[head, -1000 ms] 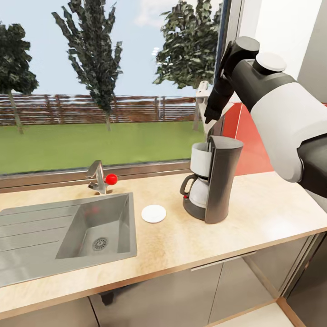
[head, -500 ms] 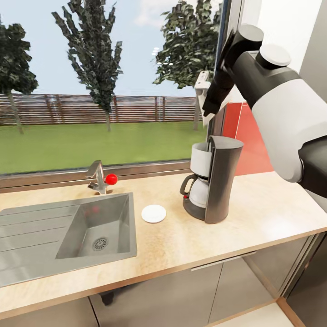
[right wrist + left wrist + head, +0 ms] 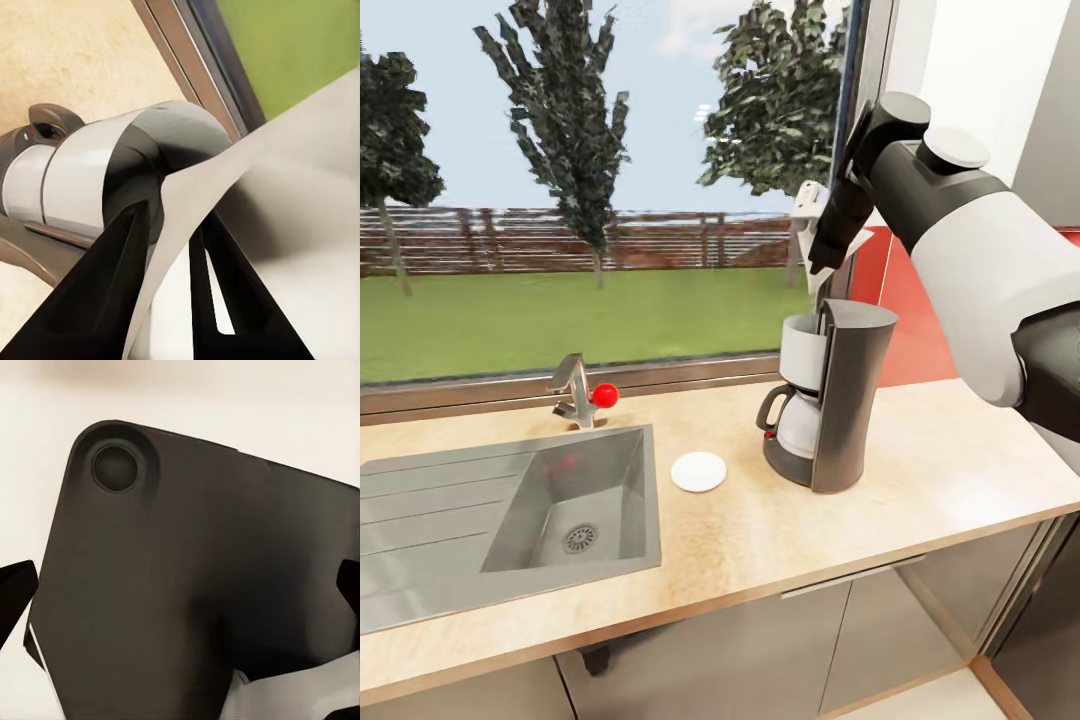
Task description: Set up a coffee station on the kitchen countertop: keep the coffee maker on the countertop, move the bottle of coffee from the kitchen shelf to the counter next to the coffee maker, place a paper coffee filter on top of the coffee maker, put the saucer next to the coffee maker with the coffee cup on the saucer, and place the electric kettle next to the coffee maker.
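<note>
Right fingers [image 3: 161, 285] pinch the paper filter's [image 3: 300, 202] edge above the coffee maker [image 3: 830, 395].

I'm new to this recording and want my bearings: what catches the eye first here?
The right gripper hangs above the coffee maker, shut on a white paper coffee filter, which the right wrist view shows pinched between its fingers. The coffee maker stands on the kitchen countertop, with the saucer lying bare between it and the steel sink.
</note>
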Robot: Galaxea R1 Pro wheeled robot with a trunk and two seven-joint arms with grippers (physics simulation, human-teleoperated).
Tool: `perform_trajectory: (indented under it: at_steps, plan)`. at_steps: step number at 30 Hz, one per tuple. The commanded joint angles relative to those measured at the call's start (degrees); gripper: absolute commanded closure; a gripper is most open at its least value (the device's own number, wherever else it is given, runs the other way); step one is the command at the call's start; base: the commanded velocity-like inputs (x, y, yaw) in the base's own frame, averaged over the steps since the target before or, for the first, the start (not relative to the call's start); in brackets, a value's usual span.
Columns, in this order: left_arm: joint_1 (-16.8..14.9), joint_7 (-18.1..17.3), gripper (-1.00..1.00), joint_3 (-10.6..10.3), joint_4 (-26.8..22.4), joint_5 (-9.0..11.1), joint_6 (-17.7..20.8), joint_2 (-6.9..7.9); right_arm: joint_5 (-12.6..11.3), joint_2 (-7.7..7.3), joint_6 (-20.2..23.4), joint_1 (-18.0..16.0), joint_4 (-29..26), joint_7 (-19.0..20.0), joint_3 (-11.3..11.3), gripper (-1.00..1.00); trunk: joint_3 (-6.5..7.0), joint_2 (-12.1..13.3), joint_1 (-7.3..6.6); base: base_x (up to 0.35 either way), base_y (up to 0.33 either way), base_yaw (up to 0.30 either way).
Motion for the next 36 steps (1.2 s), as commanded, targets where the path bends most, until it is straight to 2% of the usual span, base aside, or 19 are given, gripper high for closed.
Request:
perform_trajectory:
  at_steps: [1, 19, 36]
  plan:
    - [0.1, 0.0, -1.00, 0.1, -0.1, 0.1, 0.0, -0.03, 0.1, -0.01, 0.7, 0.0, 0.0, 0.3, 0.1, 1.00, -0.06, 0.0, 0.01, 0.001, 0.000, 0.000]
    - [0.1, 0.0, -1.00, 0.1, -0.1, 0.0, -0.1, -0.04, 0.1, 0.08, 0.6, 1.9, 0.1, 0.2, 0.1, 1.00, -0.06, 0.0, 0.01, 0.000, 0.000, 0.000]
    - [0.1, 0.0, -1.00, 0.2, -0.1, 0.0, -0.1, -0.04, 0.1, 0.08, 0.6, 2.1, 0.1, 0.2, 0.1, 1.00, -0.06, 0.0, 0.01, 0.018, 0.000, 0.000]
